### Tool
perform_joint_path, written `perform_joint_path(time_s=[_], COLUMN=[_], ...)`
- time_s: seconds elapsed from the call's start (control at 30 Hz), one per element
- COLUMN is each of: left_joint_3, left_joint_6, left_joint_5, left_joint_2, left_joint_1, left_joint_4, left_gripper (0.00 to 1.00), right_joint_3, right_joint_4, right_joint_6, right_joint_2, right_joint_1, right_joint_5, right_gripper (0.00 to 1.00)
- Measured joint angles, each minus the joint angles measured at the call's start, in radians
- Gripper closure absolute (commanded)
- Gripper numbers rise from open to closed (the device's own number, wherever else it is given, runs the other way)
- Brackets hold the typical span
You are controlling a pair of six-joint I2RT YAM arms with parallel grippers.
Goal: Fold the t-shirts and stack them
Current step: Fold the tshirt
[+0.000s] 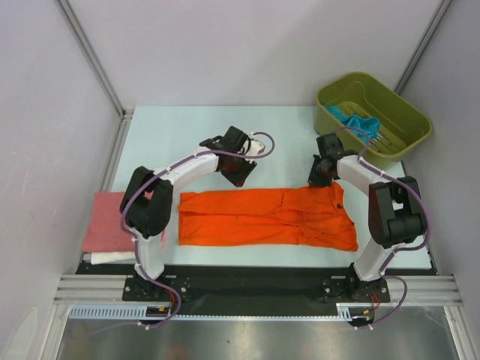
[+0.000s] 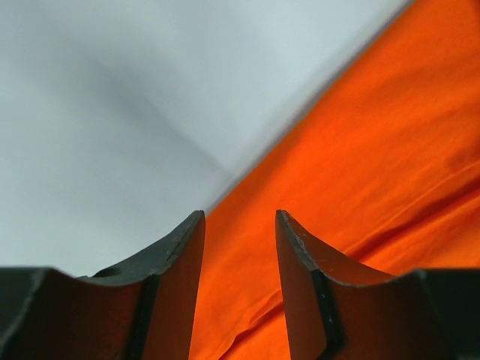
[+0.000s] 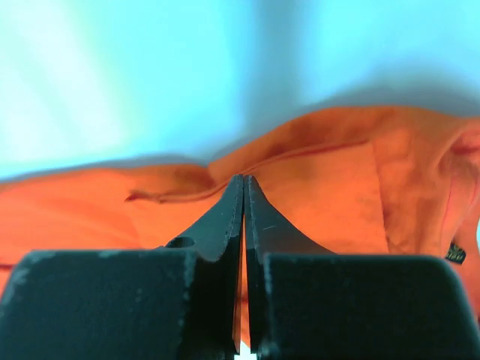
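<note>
The orange t-shirt (image 1: 266,217) lies flat across the middle of the table, folded into a long band. My left gripper (image 1: 238,176) hovers open at the shirt's far edge. In the left wrist view its fingertips (image 2: 240,214) straddle the line where the orange cloth (image 2: 375,165) meets bare table. My right gripper (image 1: 324,178) is at the shirt's far right corner, shut. In the right wrist view its tips (image 3: 244,180) pinch a raised fold of the orange cloth (image 3: 322,187). A pink t-shirt (image 1: 112,216) lies folded at the left on a white one (image 1: 112,258).
A green basket (image 1: 411,118) at the back right holds a teal-blue t-shirt (image 1: 356,120). Grey walls close in the table on the left, back and right. A black rail (image 1: 247,274) with the arm bases runs along the near edge.
</note>
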Motion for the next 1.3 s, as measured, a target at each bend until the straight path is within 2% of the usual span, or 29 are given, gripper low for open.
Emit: perform_joint_path(time_s=[0.17,0.3,0.33,0.37,0.47,0.53,0.57,0.73,0.83,0.93,1.07,1.1,1.13,1.2,1.23,1.27,1.3], left_joint_3=[-0.045,-0.11,-0.131,-0.15,-0.222,-0.272,-0.295,-0.375,-0.401,-0.426,-0.461,-0.462,-0.463,-0.469,-0.472,-0.475,-0.48], left_joint_6=[0.021,0.038,0.044,0.048,0.066,0.079,0.089,0.134,0.162,0.183,0.199,0.203,0.206,0.21,0.211,0.213,0.217], left_joint_5=[-0.011,-0.035,-0.044,-0.05,-0.096,-0.124,-0.135,-0.172,-0.176,-0.172,-0.15,-0.146,-0.14,-0.122,-0.111,-0.093,-0.083], left_joint_2=[-0.049,-0.105,-0.125,-0.143,-0.203,-0.232,-0.238,-0.237,-0.234,-0.233,-0.221,-0.221,-0.221,-0.221,-0.222,-0.224,-0.228], left_joint_1=[0.047,0.126,0.15,0.17,0.24,0.278,0.293,0.33,0.335,0.336,0.336,0.336,0.336,0.335,0.333,0.333,0.331], left_joint_4=[-0.021,-0.043,-0.048,-0.05,-0.043,-0.039,-0.037,-0.022,-0.005,0.019,0.035,0.038,0.04,0.04,0.04,0.038,0.039], left_gripper=[0.52,0.48,0.47,0.47,0.45,0.44,0.44,0.43,0.4,0.42,0.46,0.49,0.6,0.73,0.85,0.91,0.97], right_joint_3=[0.032,0.064,0.064,0.063,0.006,-0.058,-0.09,-0.27,-0.37,-0.428,-0.484,-0.492,-0.502,-0.499,-0.5,-0.5,-0.499], right_joint_4=[-0.023,-0.076,-0.09,-0.108,-0.142,-0.172,-0.196,-0.269,-0.29,-0.283,-0.228,-0.212,-0.193,-0.178,-0.176,-0.168,-0.162], right_joint_6=[-0.016,-0.035,-0.038,-0.038,-0.014,0.011,0.026,0.118,0.177,0.218,0.249,0.254,0.258,0.26,0.261,0.26,0.258], right_joint_2=[0.062,0.036,0.006,-0.02,-0.19,-0.314,-0.373,-0.53,-0.539,-0.537,-0.502,-0.486,-0.463,-0.447,-0.445,-0.441,-0.435], right_joint_1=[-0.018,-0.053,-0.064,-0.073,-0.128,-0.173,-0.206,-0.34,-0.404,-0.418,-0.418,-0.418,-0.418,-0.418,-0.419,-0.42,-0.42], right_joint_5=[0.013,0.053,0.061,0.067,0.083,0.086,0.092,0.109,0.102,0.093,0.071,0.068,0.064,0.059,0.06,0.056,0.051], right_gripper=[1.0,0.88,0.85,0.75,0.64,0.6,0.55,0.51,0.51,0.52,0.61,0.64,0.67,0.78,0.82,0.9,0.94])
